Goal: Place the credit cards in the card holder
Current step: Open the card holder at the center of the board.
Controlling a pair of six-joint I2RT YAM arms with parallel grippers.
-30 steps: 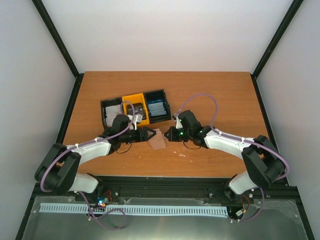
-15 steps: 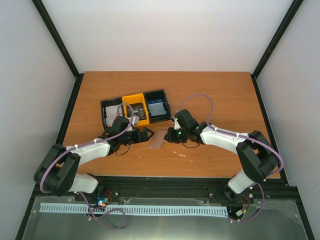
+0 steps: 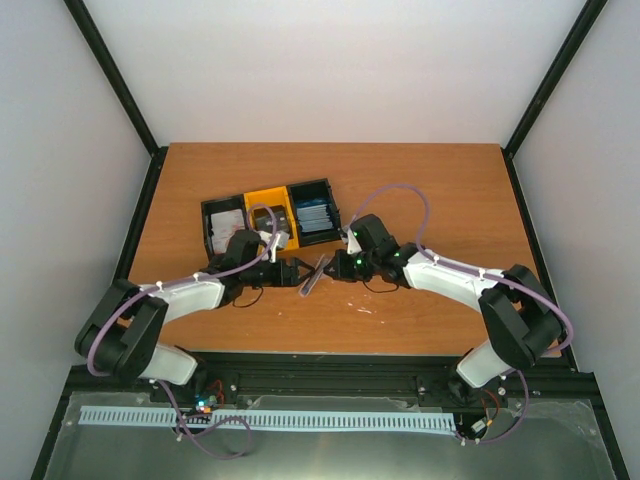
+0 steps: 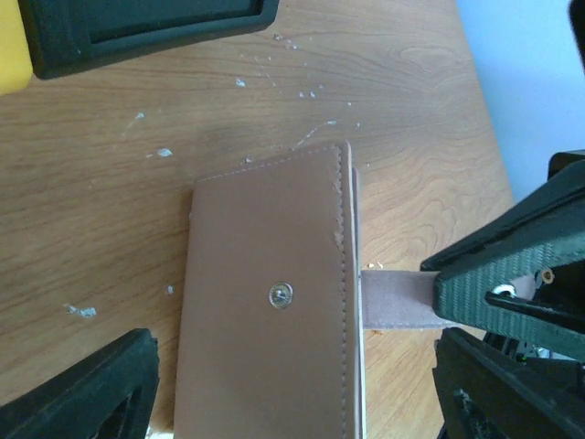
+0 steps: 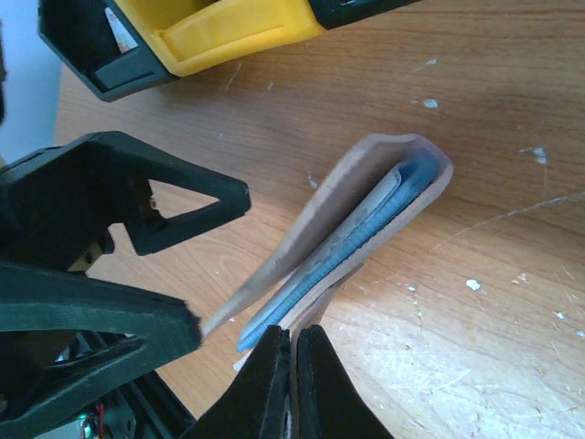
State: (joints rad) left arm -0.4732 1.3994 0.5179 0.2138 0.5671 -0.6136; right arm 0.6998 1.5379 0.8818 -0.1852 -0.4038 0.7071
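On a wooden bench [image 3: 420, 200] walled in white, seen from above, two arms reach toward each other. The left hand [image 3: 293, 272] and the right hand [image 3: 331, 267] flank a tan card holder [image 3: 314, 275], which stands tilted on edge between them. Behind them sits a three-bay tray [image 3: 207, 232] where credit cards [image 3: 317, 217] lie sorted: white in the black left bay, dark in the yellow middle bay, blue in the black right bay. From the left wrist, the card holder turns its stitched cover and metal snap [image 4: 281, 294] to the lens. The left hand's own black fingers [image 4: 87, 393] stand wide apart, one at each lower corner of the view, with the holder between them. A tan strap [image 4: 393, 300] juts from the holder's right edge, clamped by the right hand's black fingers, and white flecks [image 4: 155, 153] dot the wood. From the right wrist, the right hand's fingers are pressed tight together on the holder's near end. The holder gapes in a narrow V, with bluish plastic sleeves [image 5: 347, 247] packed inside it. The left hand's fingers are spread wide at the left. The tip of the lower one sits right at the free flap's edge, though whether it touches cannot be told. The tray's yellow and black bays cross the top of the view.
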